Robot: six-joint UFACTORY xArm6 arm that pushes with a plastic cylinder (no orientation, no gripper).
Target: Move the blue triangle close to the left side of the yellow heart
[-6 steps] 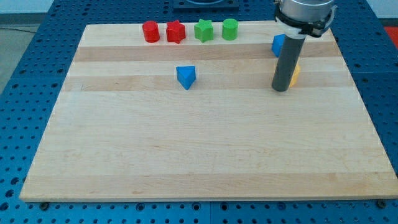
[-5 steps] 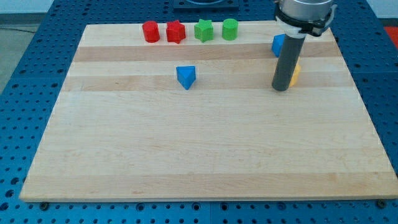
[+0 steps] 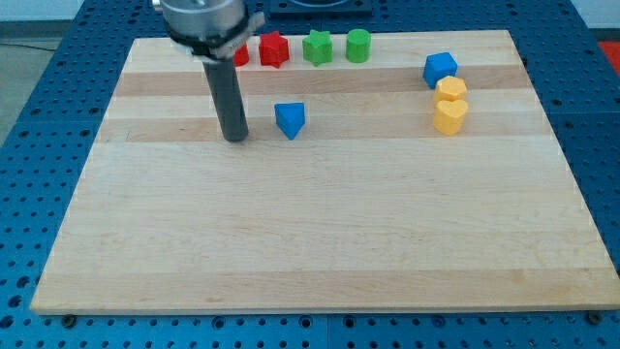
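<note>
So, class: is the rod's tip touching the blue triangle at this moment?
No: my tip stands on the board to the view's left of the blue triangle, with a strip of bare wood showing between them.

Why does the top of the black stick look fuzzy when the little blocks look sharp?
In the camera view, the rod's upper housing at the view's top edge is smeared, likely motion blur; my tip is fairly crisp, left of the blue triangle. Lighting is even and soft: the board shows no glare, and the yellow heart casts only a faint shadow.
</note>
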